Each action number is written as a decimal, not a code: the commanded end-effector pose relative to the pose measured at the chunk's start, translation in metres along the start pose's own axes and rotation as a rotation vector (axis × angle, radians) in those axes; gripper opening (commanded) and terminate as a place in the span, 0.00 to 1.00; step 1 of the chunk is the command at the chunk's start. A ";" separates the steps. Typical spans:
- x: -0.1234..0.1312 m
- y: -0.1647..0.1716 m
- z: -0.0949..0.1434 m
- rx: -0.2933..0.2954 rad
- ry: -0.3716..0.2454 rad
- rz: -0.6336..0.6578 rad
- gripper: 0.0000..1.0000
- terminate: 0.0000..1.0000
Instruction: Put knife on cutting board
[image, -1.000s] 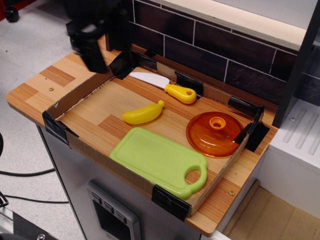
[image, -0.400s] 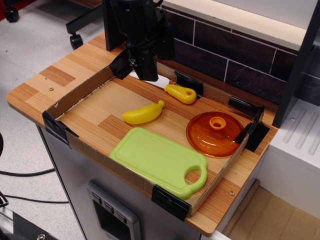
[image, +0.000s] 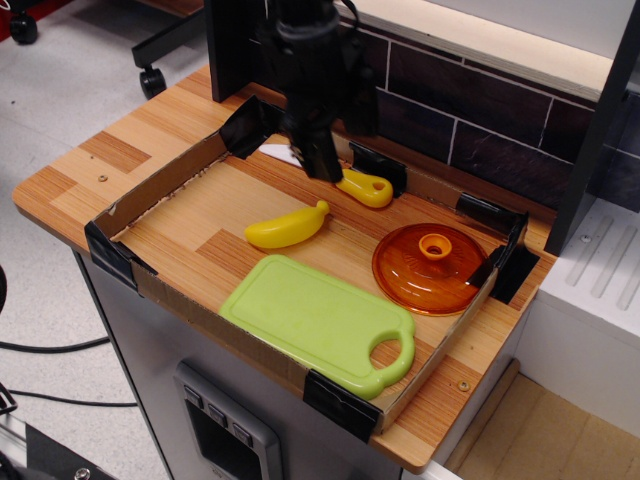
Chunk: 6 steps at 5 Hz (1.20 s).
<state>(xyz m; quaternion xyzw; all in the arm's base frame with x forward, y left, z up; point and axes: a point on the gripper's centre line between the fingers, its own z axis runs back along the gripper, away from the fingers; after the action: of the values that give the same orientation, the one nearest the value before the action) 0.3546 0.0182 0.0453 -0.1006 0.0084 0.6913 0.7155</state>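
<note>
The black gripper (image: 322, 160) is poised over the blade end of the handle of the small yellow-handled plastic knife (image: 363, 187); whether the jaws are open cannot be told. It has been moved right since 0.4 s ago. Nearby lie the yellow toy banana (image: 287, 227), round orange lid (image: 433, 268) and lime-green cutting board (image: 318, 320).

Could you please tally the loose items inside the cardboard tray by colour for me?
Yellow: 2, the banana and the knife, counted by its yellow handle; its white blade is mostly hidden behind the gripper
Green: 1, the cutting board
Orange: 1, the lid
Total: 4
</note>
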 end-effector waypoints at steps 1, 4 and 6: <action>-0.012 -0.021 0.000 0.003 0.006 0.023 1.00 0.00; -0.012 -0.014 -0.043 0.055 -0.051 0.040 1.00 0.00; -0.021 -0.004 -0.050 0.069 -0.051 0.006 1.00 0.00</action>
<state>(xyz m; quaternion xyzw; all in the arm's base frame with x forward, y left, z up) 0.3565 -0.0097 -0.0022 -0.0555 0.0188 0.7034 0.7084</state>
